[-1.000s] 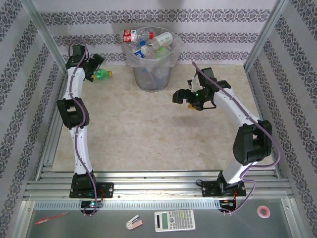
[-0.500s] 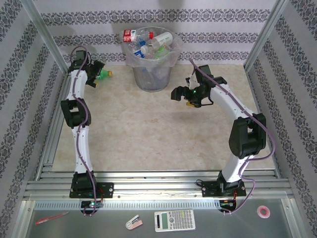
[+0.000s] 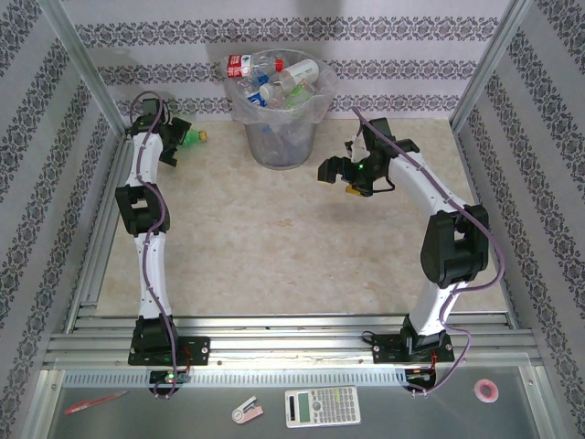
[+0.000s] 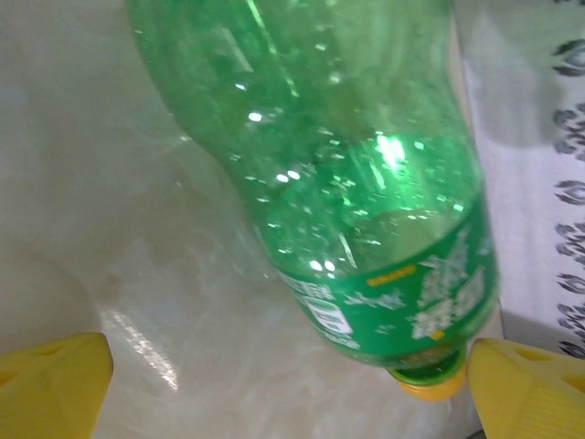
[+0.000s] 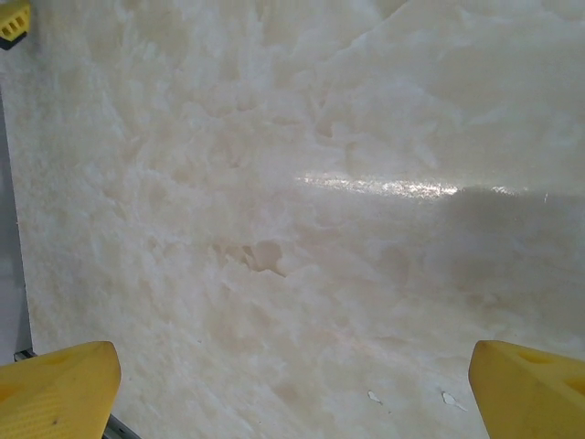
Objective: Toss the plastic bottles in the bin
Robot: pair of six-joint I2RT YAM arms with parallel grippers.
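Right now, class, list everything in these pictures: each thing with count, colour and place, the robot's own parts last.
bin: one, grey with clear liner, far centre
bottles in the bin: several, clear, red, blue and white labels; count unclear
green bottle: one, green, yellow cap, lying far left by the wall
table: one, cream marble
calculator: one, pale, front ledge
pen: one, red, front ledge, left
tape roll: one, pink, front ledge, right
small item: one, pink and white, beside the calculator
left pincer: one, yellow tips, open, at the green bottle
right pincer: one, yellow tips, open, over bare table
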